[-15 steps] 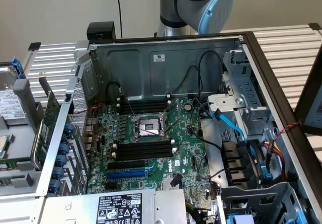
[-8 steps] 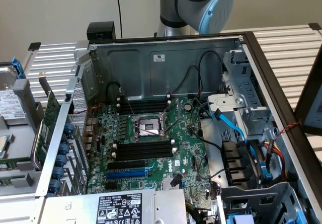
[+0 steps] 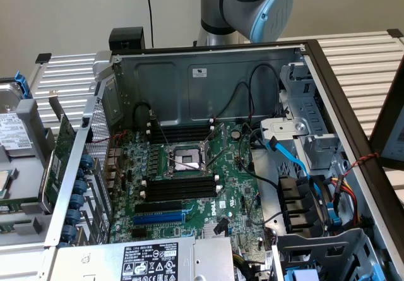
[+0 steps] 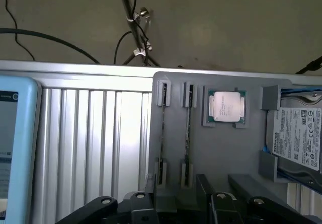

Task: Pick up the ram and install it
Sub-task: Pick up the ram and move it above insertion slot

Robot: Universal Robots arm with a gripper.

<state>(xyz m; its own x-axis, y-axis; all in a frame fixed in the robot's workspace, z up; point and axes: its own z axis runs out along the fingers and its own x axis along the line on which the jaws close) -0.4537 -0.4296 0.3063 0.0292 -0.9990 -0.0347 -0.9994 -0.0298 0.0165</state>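
- Exterior view: my arm (image 3: 252, 3) rises behind the open computer case (image 3: 208, 72).
- The motherboard (image 3: 189, 167) lies flat in the case, with the CPU socket (image 3: 185, 161) in its middle.
- Black memory slots (image 3: 180, 187) run in a bank on the near side of the socket, and a second bank (image 3: 183, 132) runs on its far side.
- A blue cable (image 3: 293, 161) crosses the drive bay at the exterior view's right. A green expansion card (image 3: 60, 161) stands outside the case wall at the exterior view's left.
- Wrist view: my gripper (image 4: 178, 183) hangs over a grey parts tray (image 4: 221, 153), with its fingers (image 4: 204, 186) standing well apart and gripping nothing.
- One ram stick (image 4: 163, 133) sits on edge in its tray clips, and a second ram stick (image 4: 187, 133) lies parallel just beside it.
- The near ends of both sticks fall in the gap between my fingers; I cannot tell whether I touch either.
- A processor chip (image 4: 225, 105) sits in its own pocket past the second stick, farther out from me.
- A hard drive (image 4: 297, 133) lies beyond the chip, well off to that side of my gripper.
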